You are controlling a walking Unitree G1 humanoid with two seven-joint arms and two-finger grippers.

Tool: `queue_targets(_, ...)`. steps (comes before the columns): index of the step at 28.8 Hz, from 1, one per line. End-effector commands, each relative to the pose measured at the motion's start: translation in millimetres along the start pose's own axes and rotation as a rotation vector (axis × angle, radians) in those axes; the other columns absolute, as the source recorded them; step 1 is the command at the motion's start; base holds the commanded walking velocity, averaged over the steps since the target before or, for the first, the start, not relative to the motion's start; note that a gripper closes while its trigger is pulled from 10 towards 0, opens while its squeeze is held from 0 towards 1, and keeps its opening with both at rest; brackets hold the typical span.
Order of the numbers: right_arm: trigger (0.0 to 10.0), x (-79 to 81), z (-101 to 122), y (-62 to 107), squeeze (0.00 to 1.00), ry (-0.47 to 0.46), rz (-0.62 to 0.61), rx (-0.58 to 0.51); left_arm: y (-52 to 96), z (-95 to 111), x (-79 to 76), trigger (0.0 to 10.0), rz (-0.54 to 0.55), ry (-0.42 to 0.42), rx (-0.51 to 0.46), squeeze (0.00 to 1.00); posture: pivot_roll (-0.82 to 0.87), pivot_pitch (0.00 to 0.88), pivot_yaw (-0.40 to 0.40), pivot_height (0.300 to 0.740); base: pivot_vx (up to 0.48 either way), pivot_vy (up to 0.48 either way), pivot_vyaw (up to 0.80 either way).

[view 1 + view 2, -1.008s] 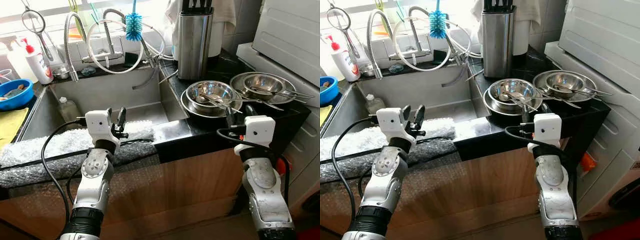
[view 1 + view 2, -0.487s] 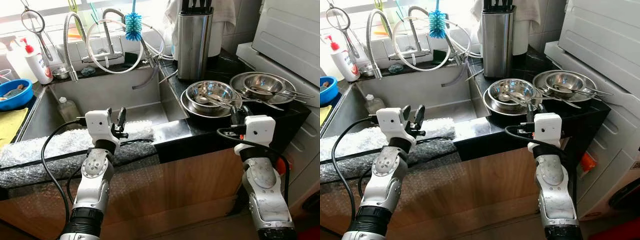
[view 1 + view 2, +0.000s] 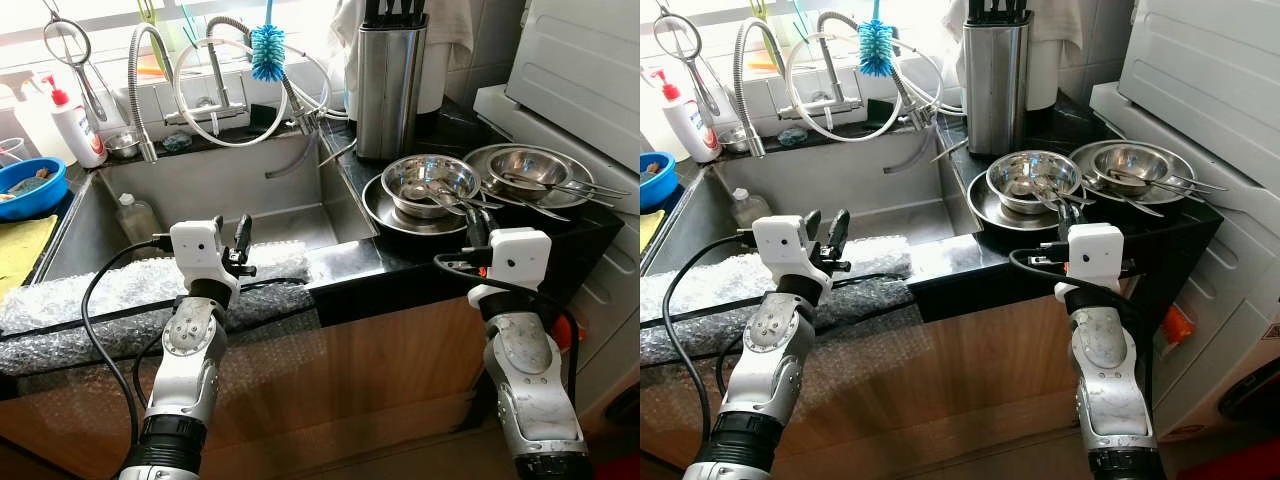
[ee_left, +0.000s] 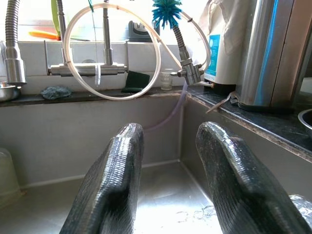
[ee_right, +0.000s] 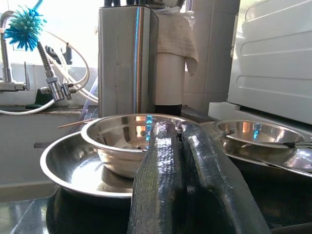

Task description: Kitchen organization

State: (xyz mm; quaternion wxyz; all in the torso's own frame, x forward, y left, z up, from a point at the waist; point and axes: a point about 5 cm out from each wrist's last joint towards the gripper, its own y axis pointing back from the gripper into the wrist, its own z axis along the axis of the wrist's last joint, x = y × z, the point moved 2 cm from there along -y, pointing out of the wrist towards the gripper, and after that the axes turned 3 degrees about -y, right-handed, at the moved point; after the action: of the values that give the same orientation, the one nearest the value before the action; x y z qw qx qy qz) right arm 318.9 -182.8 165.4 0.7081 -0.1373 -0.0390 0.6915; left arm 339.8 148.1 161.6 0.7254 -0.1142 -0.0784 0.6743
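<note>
Starting at your left, the left claw [image 3: 231,238] hangs over the front edge of the sink [image 3: 200,195], above the strip of bubble wrap [image 3: 120,285] laid along that edge; its fingers [image 4: 114,187] stand apart with nothing between them, so treat this arm as waiting. Moving right, past the steel knife block [image 3: 388,80], the dishes you have to sort sit on the black surface [image 3: 400,262]: a small steel bowl [image 3: 430,185] with cutlery in it rests in a wide shallow dish [image 3: 385,212], and beside that, further right, a second bowl and dish [image 3: 525,170] hold more spoons. The right claw [image 3: 476,228] sits low at the front of the surface, just in front of the first bowl, and the right wrist view shows its two fingers [image 5: 163,175] pressed together and gripping its near rim. The step in hand looks like the lifting of that first bowl. Next you would need to keep the fingers closed and raise the bowl clear of the dish, minding the loose cutlery, which could rattle out
</note>
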Motion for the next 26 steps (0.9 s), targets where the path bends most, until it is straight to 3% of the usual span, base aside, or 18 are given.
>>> queue_targets(1,0.0,4.2,7,-5.4,0.00,-0.027,0.014,-0.021,-2.6,3,3.5,10.0,0.004,-0.035,-0.006,0.00,0.00,0.000,0.097,0.740,0.000,0.000,0.00)
queue_targets(7,0.3,6.9,13,-7.6,0.00,-0.055,0.030,-0.039,-3.3,5,5.1,10.0,0.008,-0.040,-0.013,0.00,0.00,0.000,0.095,0.740,0.000,0.000,0.00)
queue_targets(8,5.8,7.6,14,-8.3,0.00,-0.057,0.034,-0.044,-3.5,5,5.5,10.0,0.009,-0.042,-0.013,0.00,0.00,0.000,0.095,0.740,0.000,0.000,0.00)
queue_targets(9,10.0,9.6,19,-10.1,0.00,-0.061,0.045,-0.056,-3.6,6,6.1,10.0,0.011,-0.043,-0.015,0.00,0.00,0.000,0.095,0.740,0.000,0.000,0.00)
queue_targets(19,10.0,17.4,66,-25.5,0.00,-0.111,0.096,-0.186,-5.6,10,5.4,10.0,0.014,-0.038,-0.031,0.00,0.00,0.000,0.094,0.740,0.000,0.000,0.00)
queue_targets(22,10.0,17.4,67,-25.7,0.00,-0.113,0.098,-0.186,-5.7,10,5.3,10.0,0.014,-0.038,-0.031,0.00,0.00,0.000,0.094,0.740,0.000,0.000,0.00)
queue_targets(23,10.0,19.1,79,-29.5,0.00,-0.145,0.110,-0.212,-7.1,13,3.1,10.0,0.012,-0.038,-0.046,0.00,0.00,0.000,0.093,0.740,0.000,0.000,0.00)
queue_targets(26,10.0,19.9,84,-30.9,0.00,-0.158,0.117,-0.222,-7.7,15,2.1,10.0,0.011,-0.038,-0.052,0.00,0.00,0.000,0.093,0.740,0.000,0.000,0.00)
